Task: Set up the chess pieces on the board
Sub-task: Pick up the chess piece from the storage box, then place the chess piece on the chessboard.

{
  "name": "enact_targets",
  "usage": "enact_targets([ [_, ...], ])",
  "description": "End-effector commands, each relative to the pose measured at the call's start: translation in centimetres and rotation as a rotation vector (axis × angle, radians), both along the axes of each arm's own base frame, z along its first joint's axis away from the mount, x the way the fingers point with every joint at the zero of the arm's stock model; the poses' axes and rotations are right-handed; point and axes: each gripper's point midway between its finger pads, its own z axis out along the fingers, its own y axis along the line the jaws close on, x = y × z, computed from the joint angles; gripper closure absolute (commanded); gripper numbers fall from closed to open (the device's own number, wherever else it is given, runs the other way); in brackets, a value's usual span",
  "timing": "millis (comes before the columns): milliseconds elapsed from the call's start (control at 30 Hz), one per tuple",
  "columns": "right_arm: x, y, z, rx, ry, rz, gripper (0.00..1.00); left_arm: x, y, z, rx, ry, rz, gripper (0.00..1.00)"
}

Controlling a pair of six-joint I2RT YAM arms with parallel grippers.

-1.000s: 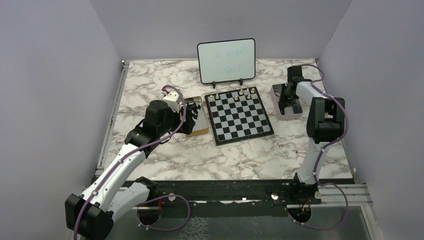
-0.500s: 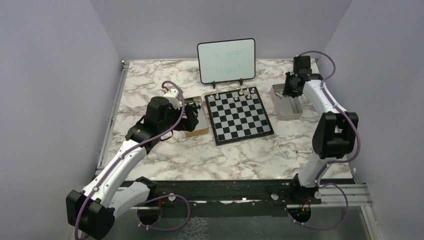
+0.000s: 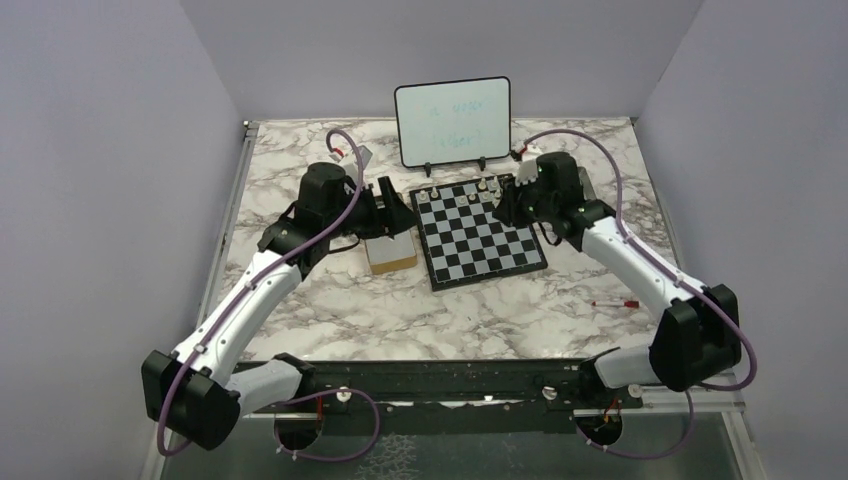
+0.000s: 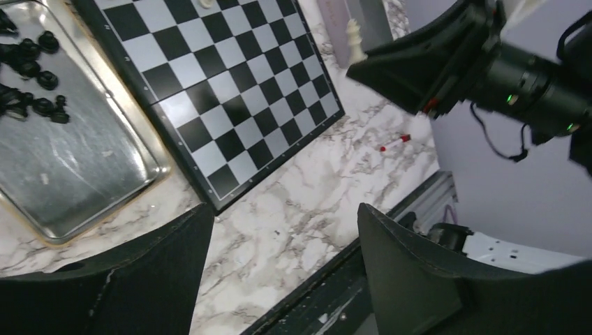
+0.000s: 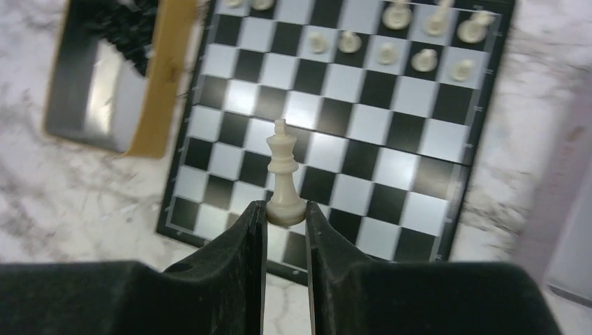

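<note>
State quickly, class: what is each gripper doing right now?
Left gripper: open, holding nothing.
Right gripper: closed on a white chess piece.

whiteboard (image 3: pixel 452 122) writing: too faint | tray (image 4: pixel 77 174): cut by left edge | board (image 5: pixel 363 125): cut by top edge

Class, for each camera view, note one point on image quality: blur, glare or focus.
Right wrist: the white king held in the right gripper looks fairly sharp, while the board behind it is smeared. Left wrist: glare streaks on the metal tray. Top external: even light, whiteboard writing too faint to read.
</note>
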Motion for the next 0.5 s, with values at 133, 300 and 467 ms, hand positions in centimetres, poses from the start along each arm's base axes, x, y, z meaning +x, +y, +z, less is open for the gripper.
enact_targets([
  [133, -5.4, 9.0, 7.2, 0.213, -0.387, 0.401, 0.81, 0.3, -3.9, 4.1, -0.228, 0.099, -0.091, 0.32],
  [300, -7.4, 10.2, 8.6, 0.267, -0.466, 0.485, 0.82, 1.1, -5.5, 4.0, -0.28, 0.162, -0.132, 0.35],
  [467, -8.1, 11.0, 8.6, 0.279, -0.464, 0.541, 0.81, 1.9, -6.8, 4.4, -0.361, 0.194, -0.161, 0.33],
])
